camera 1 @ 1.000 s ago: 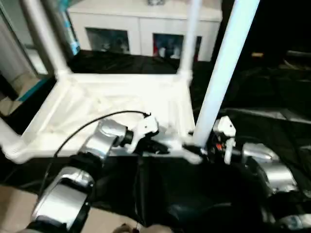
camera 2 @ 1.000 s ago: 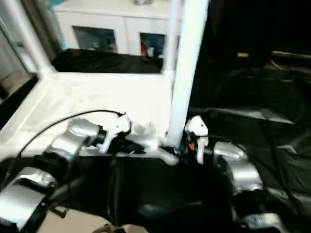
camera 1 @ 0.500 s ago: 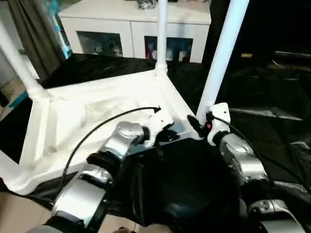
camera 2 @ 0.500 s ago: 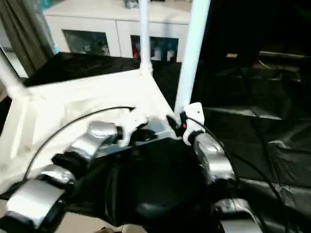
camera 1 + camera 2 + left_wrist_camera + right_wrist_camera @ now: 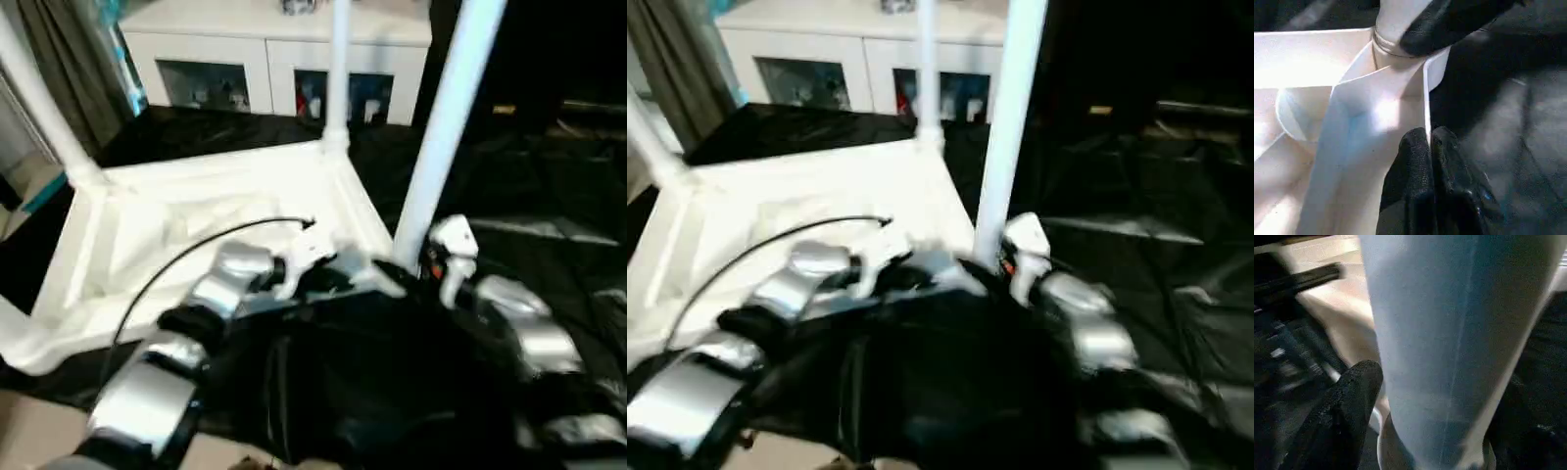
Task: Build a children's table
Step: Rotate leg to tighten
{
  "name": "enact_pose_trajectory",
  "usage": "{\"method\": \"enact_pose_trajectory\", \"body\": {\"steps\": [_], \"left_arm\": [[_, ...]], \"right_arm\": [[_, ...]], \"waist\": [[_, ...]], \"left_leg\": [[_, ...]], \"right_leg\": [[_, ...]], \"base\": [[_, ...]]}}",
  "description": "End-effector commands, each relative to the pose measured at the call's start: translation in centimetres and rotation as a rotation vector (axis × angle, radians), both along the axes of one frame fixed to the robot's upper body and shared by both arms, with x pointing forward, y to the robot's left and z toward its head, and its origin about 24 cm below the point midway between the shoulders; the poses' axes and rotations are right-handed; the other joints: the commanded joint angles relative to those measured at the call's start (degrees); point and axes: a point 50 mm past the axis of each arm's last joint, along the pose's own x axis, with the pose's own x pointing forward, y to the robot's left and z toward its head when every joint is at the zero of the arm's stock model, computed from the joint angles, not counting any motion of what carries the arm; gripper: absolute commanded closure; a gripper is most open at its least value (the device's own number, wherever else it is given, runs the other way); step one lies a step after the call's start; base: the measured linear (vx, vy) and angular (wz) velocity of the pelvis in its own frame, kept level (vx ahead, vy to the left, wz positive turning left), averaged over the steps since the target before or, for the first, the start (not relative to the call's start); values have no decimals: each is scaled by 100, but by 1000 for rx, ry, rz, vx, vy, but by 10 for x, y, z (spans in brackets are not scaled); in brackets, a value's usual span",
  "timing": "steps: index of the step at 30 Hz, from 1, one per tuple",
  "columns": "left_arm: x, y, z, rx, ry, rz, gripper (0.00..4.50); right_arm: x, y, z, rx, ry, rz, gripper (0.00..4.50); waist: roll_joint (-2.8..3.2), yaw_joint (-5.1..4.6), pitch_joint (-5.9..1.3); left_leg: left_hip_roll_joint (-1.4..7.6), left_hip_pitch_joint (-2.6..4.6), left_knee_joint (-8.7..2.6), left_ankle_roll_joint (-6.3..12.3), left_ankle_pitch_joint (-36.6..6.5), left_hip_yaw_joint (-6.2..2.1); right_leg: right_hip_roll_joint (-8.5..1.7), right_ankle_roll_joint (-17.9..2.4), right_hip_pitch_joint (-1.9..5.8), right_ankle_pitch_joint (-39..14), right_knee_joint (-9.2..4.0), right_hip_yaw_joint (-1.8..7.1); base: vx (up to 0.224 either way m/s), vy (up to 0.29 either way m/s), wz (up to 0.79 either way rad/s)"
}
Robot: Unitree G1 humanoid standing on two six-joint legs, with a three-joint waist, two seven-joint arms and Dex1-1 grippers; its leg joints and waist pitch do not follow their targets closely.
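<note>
The children's table lies upside down on black cloth, ribbed underside up, with white legs rising from its corner sockets. My left gripper is shut on the thin rim of the tabletop beside the near right corner; the left wrist view shows both fingers pinched on that edge. My right gripper stands open around the base of the near right leg. In the right wrist view one black finger sits beside that leg. The far right leg and far left leg stand upright.
A white cabinet with glass-fronted shelves stands behind the table. Crumpled black cloth covers the floor to the right. A grey curtain hangs at the far left, and pale floor shows near my left forearm.
The view has shifted. My right forearm has swung out to the right at the near right leg, and the gripper has loosened around it. My left gripper stays shut on the rim.
</note>
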Motion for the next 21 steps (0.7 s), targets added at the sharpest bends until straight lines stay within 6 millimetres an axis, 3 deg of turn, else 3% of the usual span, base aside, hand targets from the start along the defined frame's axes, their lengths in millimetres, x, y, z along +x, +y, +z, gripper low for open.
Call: {"method": "enact_pose_trajectory", "body": {"steps": [1, 2, 5, 7, 8, 11, 15, 21], "left_arm": [[-6, -6, 5, -33, 1, -111, 450], [-8, 0, 5, -29, 17, -140, 450], [-10, 7, 7, -34, 56, -164, 450], [-11, 9, 7, -34, 67, -174, 450], [-12, 11, 7, -34, 87, -191, 450], [-14, 13, 8, -34, 107, -206, 450], [-14, 12, 9, -39, 107, -208, 450], [-9, 6, 7, -36, 57, -134, 450]], "right_arm": [[-11, 9, -4, 16, 57, 140, 131], [-14, 3, -1, 12, 72, 182, 131], [-18, -4, 4, -3, 72, 233, 131], [-18, -6, 5, -5, 70, 243, 131], [-19, -7, 6, -2, 83, 261, 131], [-20, -8, 7, 7, 103, 278, 145], [-21, -7, 7, 24, 114, 282, 167], [-26, -2, -2, 43, 131, 265, 199]], "waist": [[-92, 48, -443], [-107, 82, -441], [-110, 128, -446], [-98, 148, -420], [-103, 164, -411], [-114, 179, -399], [-116, 192, -402], [-119, 211, -417]], "left_leg": [[368, 92, -369, 745, -925, -136], [363, 93, -349, 849, -788, -127], [370, 108, -339, 893, -753, -115], [380, 107, -360, 801, -905, -118], [390, 127, -385, 654, -1096, -123], [395, 132, -409, 511, -1240, -127], [390, 123, -406, 444, -1202, -130], [377, 115, -379, 499, -1061, -130]], "right_leg": [[-265, -1620, 296, -326, -222, 250], [-262, -1672, 292, -150, -204, 247], [-269, -1700, 271, -213, -198, 246], [-270, -1656, 257, -524, -232, 246], [-271, -1598, 255, -808, -255, 253], [-277, -1527, 249, -1051, -279, 267], [-280, -1490, 249, -1040, -273, 273], [-289, -1459, 256, -963, -267, 272]], "base": [[0, 0, 0], [0, 0, 0], [0, 0, 0], [0, 0, 0], [0, 0, 0], [0, 0, 0], [0, 0, 0], [0, 0, 0]]}}
